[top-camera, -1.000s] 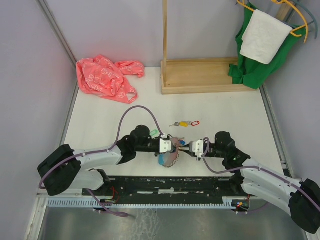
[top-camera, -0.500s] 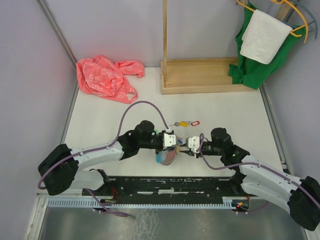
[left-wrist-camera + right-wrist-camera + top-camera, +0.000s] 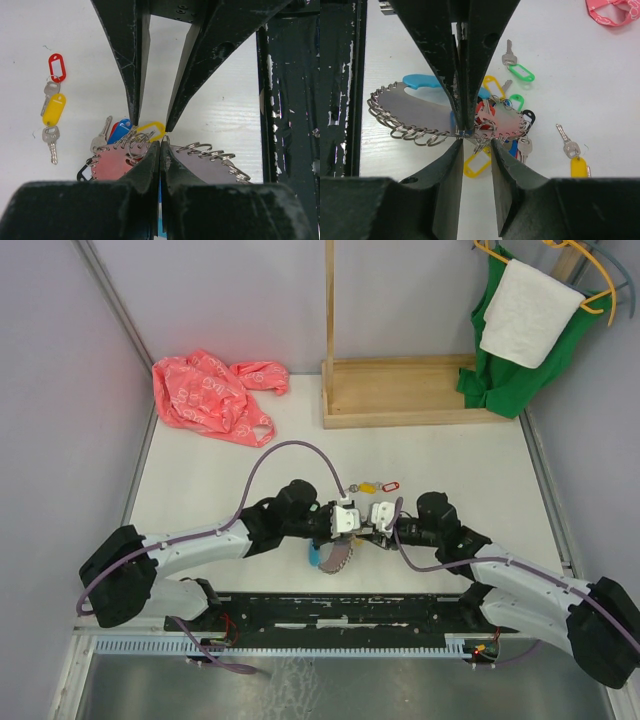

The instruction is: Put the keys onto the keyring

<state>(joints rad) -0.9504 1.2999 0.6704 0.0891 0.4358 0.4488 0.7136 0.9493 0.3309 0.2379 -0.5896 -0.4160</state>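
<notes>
- Left wrist view: my left pincer [image 3: 160,146] has its fingers pressed together, pinching the edge of the keyring [image 3: 207,162].
- Keyring: a grey, ring-lined fan with a light-blue sleeve [image 3: 420,81], hung with tagged keys [image 3: 125,135]. It sits between my two pincers, near the front of the bench [image 3: 450,460].
- Right wrist view: my right pincer [image 3: 476,145] has its fingers spread, with the tips just at that same edge, gripping nothing.
- Arms: both reach inward from the near corners, and the pincers meet nose to nose at mid-bench.
- Loose items: a red-tagged key [image 3: 56,67] and a yellow-tagged key [image 3: 54,109] lie end to end just beyond. A green-tagged key [image 3: 520,72] lies beside the cluster.
- Writing: the tag windows are too small to read. The pale print on the red cloth is illegible.
</notes>
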